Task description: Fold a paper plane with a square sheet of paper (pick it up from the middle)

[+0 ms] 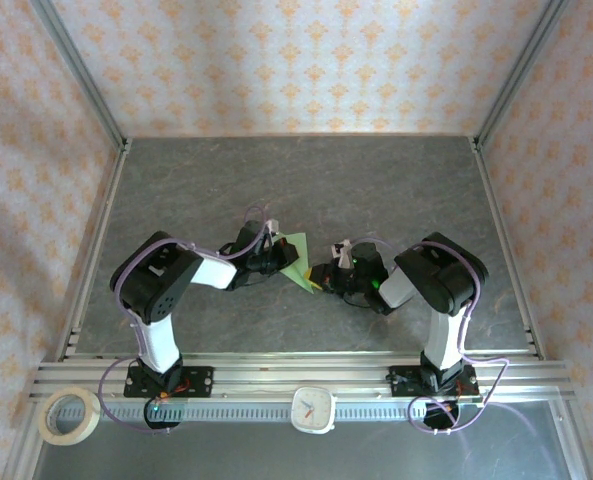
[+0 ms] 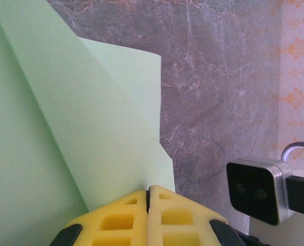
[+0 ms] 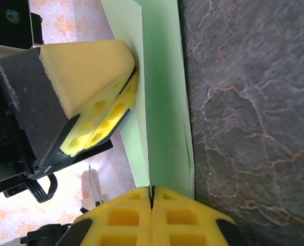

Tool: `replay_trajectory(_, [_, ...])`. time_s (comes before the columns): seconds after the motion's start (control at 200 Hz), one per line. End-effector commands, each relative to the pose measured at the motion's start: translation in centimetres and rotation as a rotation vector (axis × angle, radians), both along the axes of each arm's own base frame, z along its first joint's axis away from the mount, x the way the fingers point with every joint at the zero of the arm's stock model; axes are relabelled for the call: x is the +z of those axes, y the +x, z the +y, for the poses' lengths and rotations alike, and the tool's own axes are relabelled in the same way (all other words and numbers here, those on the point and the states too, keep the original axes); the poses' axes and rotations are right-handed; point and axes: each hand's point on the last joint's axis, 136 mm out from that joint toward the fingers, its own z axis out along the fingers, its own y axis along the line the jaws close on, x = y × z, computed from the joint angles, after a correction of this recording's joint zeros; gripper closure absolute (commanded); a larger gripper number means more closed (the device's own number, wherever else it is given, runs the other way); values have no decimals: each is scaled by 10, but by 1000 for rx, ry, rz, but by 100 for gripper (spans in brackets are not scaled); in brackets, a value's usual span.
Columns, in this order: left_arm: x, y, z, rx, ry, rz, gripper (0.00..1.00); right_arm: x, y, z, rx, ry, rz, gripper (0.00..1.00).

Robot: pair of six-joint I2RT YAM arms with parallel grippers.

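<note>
- We saw the left gripper [image 2: 148,193] pinching the square sheet of paper [image 2: 64,133], cropped at 9 o'clock.
- The right gripper [image 3: 152,193] clamped it too; layers unclear.

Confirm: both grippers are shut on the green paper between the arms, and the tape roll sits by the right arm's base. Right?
One error: the tape roll sits by the left arm's base, not the right's, as the top external view shows. The rest stands: the left gripper and right gripper are both shut on the green paper between the arms.
</note>
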Motion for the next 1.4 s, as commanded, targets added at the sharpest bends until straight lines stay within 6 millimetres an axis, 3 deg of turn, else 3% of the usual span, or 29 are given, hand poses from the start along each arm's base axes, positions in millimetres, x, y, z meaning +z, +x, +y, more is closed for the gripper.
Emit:
replay_trajectory(0.0, [2, 2, -5, -15, -4, -28, 96, -22, -4, -8, -19, -64, 74, 100])
replay_trajectory(0.375, [14, 5, -14, -56, -25, -69, 95, -29, -7, -12, -22, -91, 76, 100])
replay_trajectory(1.021, [11, 3, -25, -102, -21, -67, 95, -35, -9, -20, -51, -122, 72, 100])
replay_trajectory(1.211, [28, 9, -3, -7, 48, -111, 94, -37, -12, -22, -44, -132, 67, 100])
replay_trajectory(1.391, [7, 2, 30, 92, 177, -28, 93, -37, -12, -23, -36, -146, 49, 100])
